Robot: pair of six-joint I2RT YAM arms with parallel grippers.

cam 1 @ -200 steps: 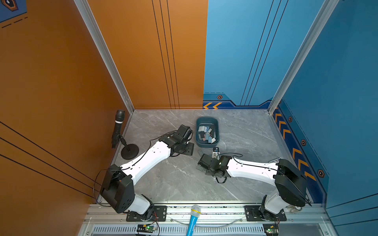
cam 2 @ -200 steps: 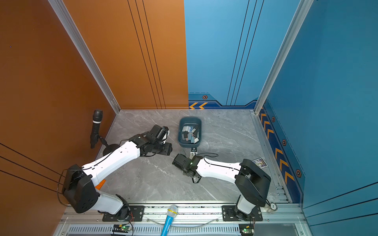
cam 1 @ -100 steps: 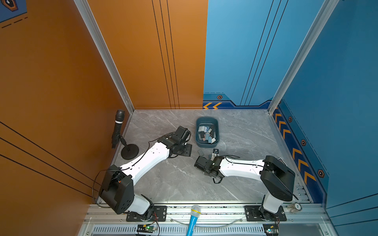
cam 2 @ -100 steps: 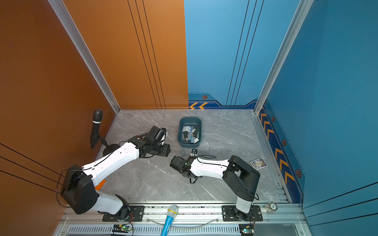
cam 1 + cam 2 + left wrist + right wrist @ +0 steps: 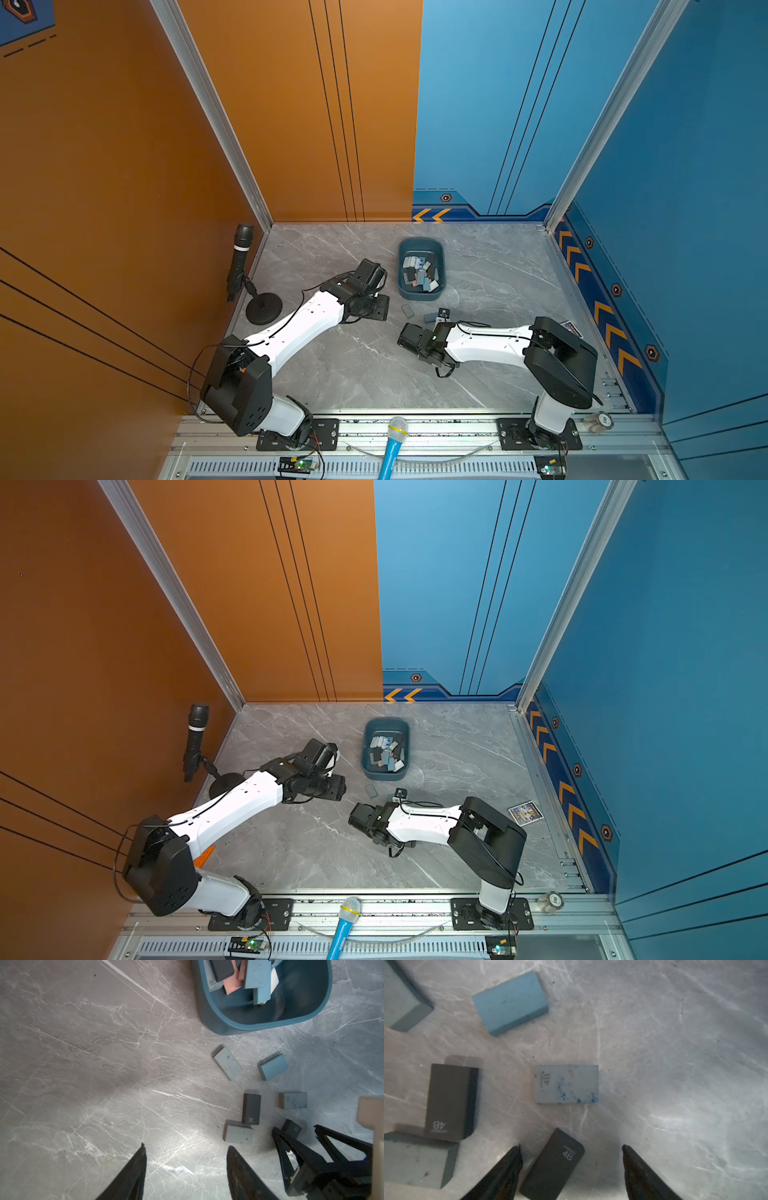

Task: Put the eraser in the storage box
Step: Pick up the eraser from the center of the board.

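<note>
Right claw (image 5: 571, 1147) is open, low over the bench (image 5: 675, 1064), straddling a dark eraser (image 5: 552, 1165) marked 4B. That eraser lies flat on the bench, skewed between the fingers. One finger (image 5: 500, 1174) is just beside its long edge, the other is well clear. I can't tell whether the near one touches. Not gripped, not lifted, not in the storage box (image 5: 216, 1022).

Left claw (image 5: 185, 1146) is open as well, nothing between its fingers, hanging over bare bench to the side of the loose erasers.

Storage box sits upright toward the back middle of the bench in both top views, well apart from both arm bases. It holds a heap of erasers: dark, blue, white, pink.

Five more lie loose on the bench between the box and the right claw:
- speckled eraser (image 5: 566, 1084), pale with blue flecks, also 4B, just ahead of the right claw
- blue eraser (image 5: 510, 1001), beyond it, toward the box
- second dark eraser (image 5: 450, 1101), 4B, one end touching a grey eraser (image 5: 415, 1163)
- another grey block (image 5: 227, 1066), nearest the box, apart from the rest

I also see a black microphone (image 5: 240, 266) on a stand at the left edge of the bench, a blue microphone (image 5: 390, 453) on the front rail, and a small printed card (image 5: 525, 812) near the right arm.
</note>
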